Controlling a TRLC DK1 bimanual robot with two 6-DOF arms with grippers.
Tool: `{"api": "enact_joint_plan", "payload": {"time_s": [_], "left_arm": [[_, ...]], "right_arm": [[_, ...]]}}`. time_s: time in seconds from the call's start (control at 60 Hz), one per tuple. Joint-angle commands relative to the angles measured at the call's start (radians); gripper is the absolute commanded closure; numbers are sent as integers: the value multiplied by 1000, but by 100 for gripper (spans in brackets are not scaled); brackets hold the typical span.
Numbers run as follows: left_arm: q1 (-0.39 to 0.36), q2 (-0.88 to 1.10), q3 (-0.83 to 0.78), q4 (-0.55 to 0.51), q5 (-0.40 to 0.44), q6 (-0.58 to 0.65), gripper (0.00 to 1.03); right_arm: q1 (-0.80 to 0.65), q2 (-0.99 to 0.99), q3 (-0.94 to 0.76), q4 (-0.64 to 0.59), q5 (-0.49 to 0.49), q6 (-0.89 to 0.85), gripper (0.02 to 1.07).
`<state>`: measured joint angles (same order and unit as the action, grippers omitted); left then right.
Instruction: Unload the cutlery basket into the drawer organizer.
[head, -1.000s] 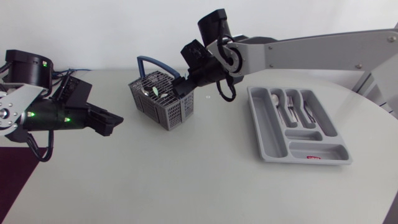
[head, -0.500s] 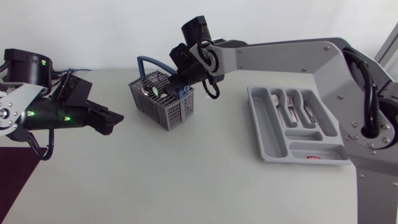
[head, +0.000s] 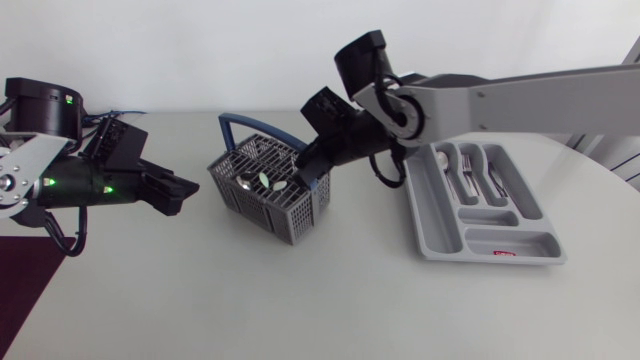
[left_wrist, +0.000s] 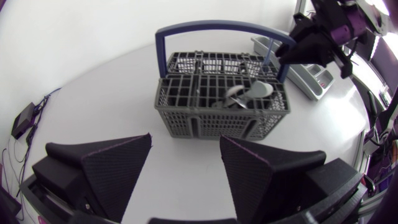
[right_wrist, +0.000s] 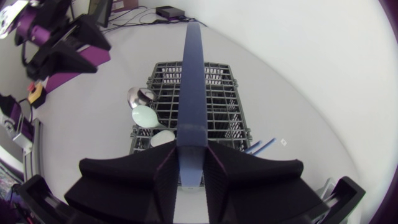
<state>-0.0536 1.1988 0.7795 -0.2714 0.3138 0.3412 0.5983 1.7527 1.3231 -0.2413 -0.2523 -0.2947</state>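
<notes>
The right gripper (right_wrist: 191, 163) is clamped on the blue handle (right_wrist: 191, 81) of the cutlery basket (head: 270, 195). One black finger presses each flat side of the strap. It grips the handle low down, at the end of the arch nearest the drawer organizer (head: 428, 200). From the wrist camera the handle runs straight away from the fingers, over the middle of the grey mesh basket.

The basket sits under and just ahead of that gripper, roughly mid-table. Its long axis lies on a diagonal, from the far left corner toward the near right, with the handle arched along that same line. I can't tell whether its base is resting on the table or slightly off it.

A few spoons (right_wrist: 144, 115) stand in the compartment to one side of the handle, with their bowls up.

To the right of the basket lies the grey organizer, with its long side running away from the near table edge. Some forks and a spoon (head: 465, 175) already lie in its narrow slots, and the long slot on the basket side is bare.

The left gripper (left_wrist: 185, 137) hangs on the other side of the basket with its fingers spread and nothing between them. It points at the basket's long wall and does not touch it.
</notes>
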Motion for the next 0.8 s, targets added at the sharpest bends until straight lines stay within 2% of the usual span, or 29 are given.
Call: {"api": "enact_joint_plan", "payload": {"time_s": [0.0,0.133,0.267,0.283,0.333,0.35,0.367,0.383,0.433,0.633,0.783], "left_arm": [[-9,-2,-28,5,11,19,9],[-18,-7,-34,5,10,27,9],[-38,-5,-45,5,10,33,9],[-45,-5,-46,5,10,33,9],[-60,-4,-49,5,10,33,9],[-65,-1,-51,5,10,33,9],[-66,-1,-51,5,10,33,9],[-75,2,-54,6,10,35,9],[-78,16,-54,14,8,41,9],[-55,114,-51,67,-2,88,9],[-48,186,-40,118,-7,105,10]], "right_arm": [[-6,-140,-137,-9,-44,-60,91],[-31,-344,-361,-38,-84,-124,91],[-63,-421,-456,-35,-91,-150,88],[-68,-426,-461,-33,-91,-150,84],[-75,-449,-470,-29,-93,-144,51],[-75,-461,-472,-29,-93,-141,37],[-75,-463,-473,-30,-93,-139,34],[-74,-492,-478,-33,-93,-135,15],[-74,-545,-490,-36,-96,-118,8],[-75,-768,-552,-156,-94,-87,8],[-149,-792,-636,-164,-90,-118,10]]}}
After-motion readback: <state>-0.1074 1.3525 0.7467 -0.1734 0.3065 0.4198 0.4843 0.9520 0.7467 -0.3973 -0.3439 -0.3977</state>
